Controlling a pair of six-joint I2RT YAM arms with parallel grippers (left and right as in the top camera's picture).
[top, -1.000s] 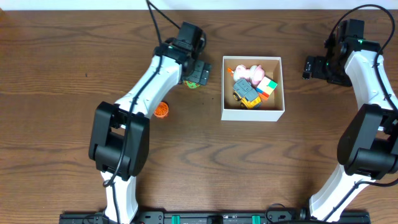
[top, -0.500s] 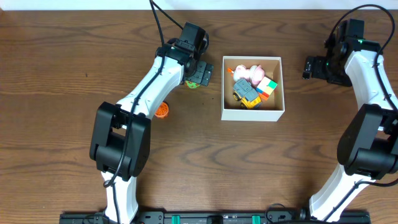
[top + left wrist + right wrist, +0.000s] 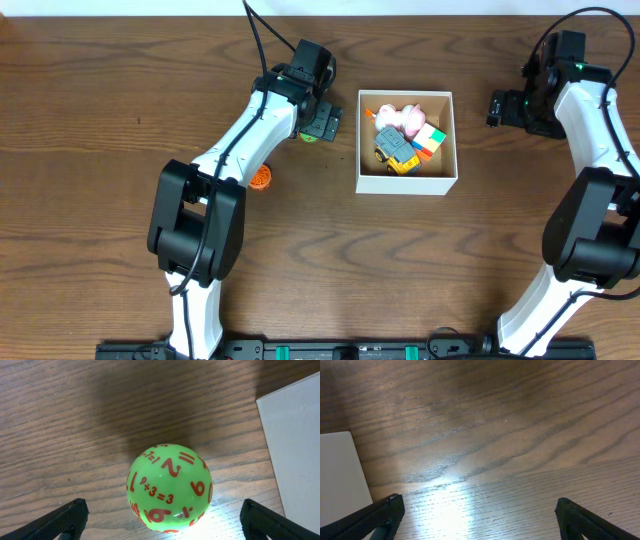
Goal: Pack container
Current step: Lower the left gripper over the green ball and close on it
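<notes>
The container (image 3: 405,183), a square white box with a brown inside, sits at the table's middle and holds a pink plush (image 3: 408,117), a colour cube (image 3: 430,140), and a yellow and grey toy car (image 3: 395,152). Left of it, my left gripper (image 3: 322,122) hangs open over a green ball (image 3: 309,136) that it mostly hides. In the left wrist view, the green ball (image 3: 169,487) with red numbers lies on the wood between my open left gripper's (image 3: 165,525) fingers, untouched. My right gripper (image 3: 500,108) is open to the right of the box, over bare wood (image 3: 477,520).
A small orange ball (image 3: 260,177) lies on the table left of the box, beside my left arm. The box's white wall (image 3: 295,450) is close to the right of the green ball, and it shows at the left edge of the right wrist view (image 3: 342,475).
My left gripper has barely moved over the green ball. The right arm has not moved.
</notes>
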